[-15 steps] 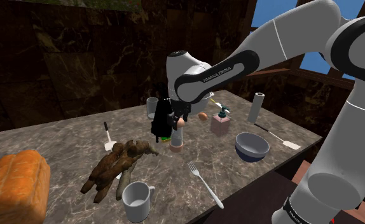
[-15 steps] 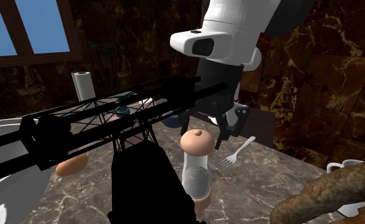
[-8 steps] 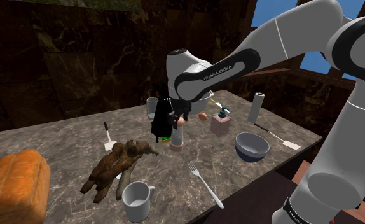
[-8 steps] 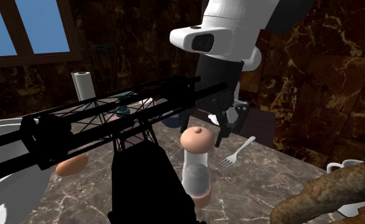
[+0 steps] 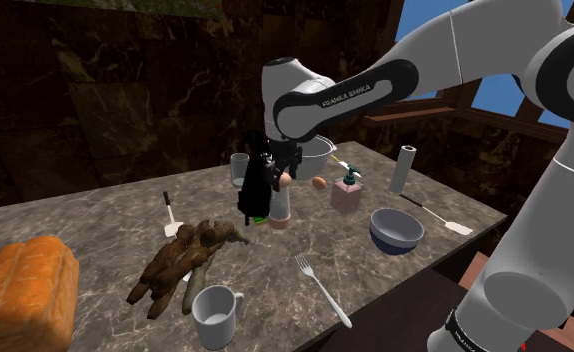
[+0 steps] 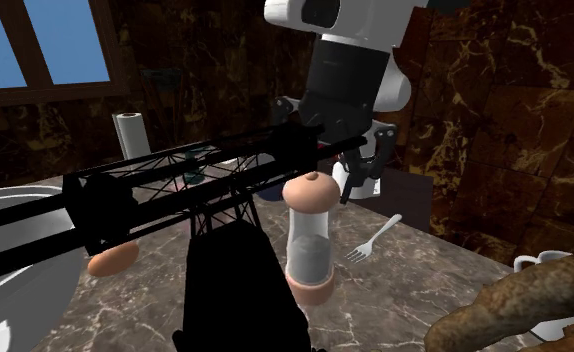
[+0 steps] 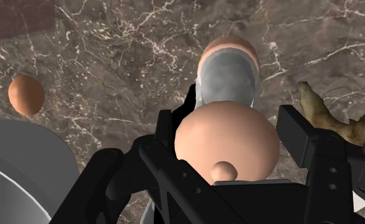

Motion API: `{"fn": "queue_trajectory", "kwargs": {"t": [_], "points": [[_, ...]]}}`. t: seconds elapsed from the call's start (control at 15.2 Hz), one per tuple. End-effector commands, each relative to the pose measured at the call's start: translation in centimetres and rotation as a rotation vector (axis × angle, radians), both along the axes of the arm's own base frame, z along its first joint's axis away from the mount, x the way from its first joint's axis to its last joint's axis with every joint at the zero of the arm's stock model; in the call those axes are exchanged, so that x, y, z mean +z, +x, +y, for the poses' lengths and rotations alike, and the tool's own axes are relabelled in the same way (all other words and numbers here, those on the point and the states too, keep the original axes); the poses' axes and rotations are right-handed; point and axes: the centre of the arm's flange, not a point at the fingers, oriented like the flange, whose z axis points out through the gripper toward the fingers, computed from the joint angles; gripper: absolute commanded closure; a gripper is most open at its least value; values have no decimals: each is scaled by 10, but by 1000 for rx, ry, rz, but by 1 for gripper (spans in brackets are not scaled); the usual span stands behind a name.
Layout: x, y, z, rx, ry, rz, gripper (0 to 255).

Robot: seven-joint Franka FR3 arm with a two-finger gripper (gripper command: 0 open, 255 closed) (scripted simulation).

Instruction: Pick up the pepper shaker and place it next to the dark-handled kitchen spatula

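The pepper shaker (image 5: 281, 203), with a clear body and a peach knob and base, hangs just above the marble table (image 5: 95, 225). My gripper (image 5: 285, 178) is shut on its knob from above. The wrist view has the black fingers (image 7: 305, 137) clasping the knob on both sides, the glass body (image 7: 229, 73) hanging below. In the second exterior view the shaker (image 6: 308, 240) hangs under the gripper (image 6: 325, 180). A spatula with a black handle and white blade (image 5: 169, 214) lies towards the shoulder view's left, past a tall black object (image 5: 254, 190).
Brown roots (image 5: 180, 262), a white mug (image 5: 215, 316), a bread loaf (image 5: 23, 290) and a fork (image 5: 322, 288) lie nearer the front. An egg (image 5: 319, 182), pink dispenser (image 5: 347, 192), blue bowl (image 5: 396, 230), paper roll (image 5: 404, 168) and second spatula (image 5: 437, 214) sit right.
The gripper has risen with the shaker clasped in it, so the shaker's base has come up off the table. Nothing else has moved.
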Motion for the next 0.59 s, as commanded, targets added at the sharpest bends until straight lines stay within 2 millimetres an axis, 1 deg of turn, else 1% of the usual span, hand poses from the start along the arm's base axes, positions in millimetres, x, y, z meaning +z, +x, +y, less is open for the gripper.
{"fn": "queue_trajectory", "kwargs": {"t": [0.0,0.53], "points": [[11,-1,0,0,0,0,255],[53,-1,0,0,0,0,255]]}}
